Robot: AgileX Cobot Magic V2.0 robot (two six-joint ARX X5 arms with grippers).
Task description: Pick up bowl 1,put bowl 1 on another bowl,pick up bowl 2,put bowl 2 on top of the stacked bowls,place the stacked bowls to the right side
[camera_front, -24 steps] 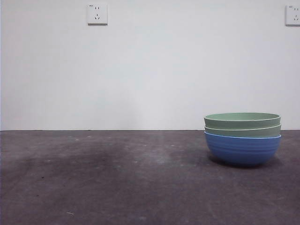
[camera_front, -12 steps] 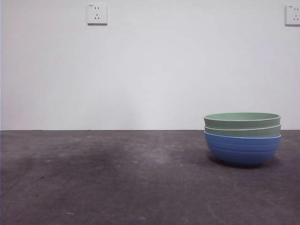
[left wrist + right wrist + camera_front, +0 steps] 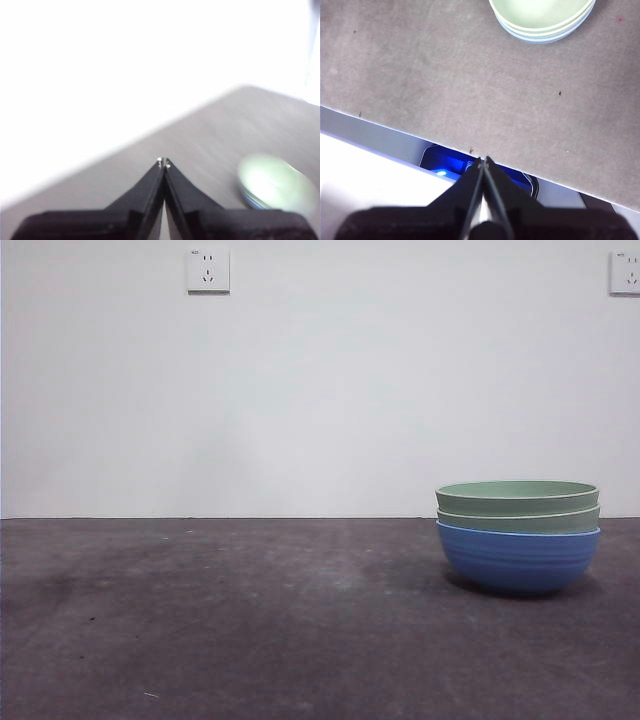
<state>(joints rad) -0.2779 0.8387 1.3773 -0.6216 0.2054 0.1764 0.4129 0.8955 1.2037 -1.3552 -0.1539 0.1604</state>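
The stacked bowls (image 3: 518, 535) stayed where they were on the tabletop (image 3: 250, 620); nothing moved. My left fingers (image 3: 163, 162) and right fingers (image 3: 483, 161) were pressed together, holding nothing.

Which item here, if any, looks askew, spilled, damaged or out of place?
Nothing stands out. The stacked bowls sit upright and nested on the table: two pale green bowls inside the blue bowl, rims level, nothing spilled. The left claw and right claw are shut and empty, away from the stack.
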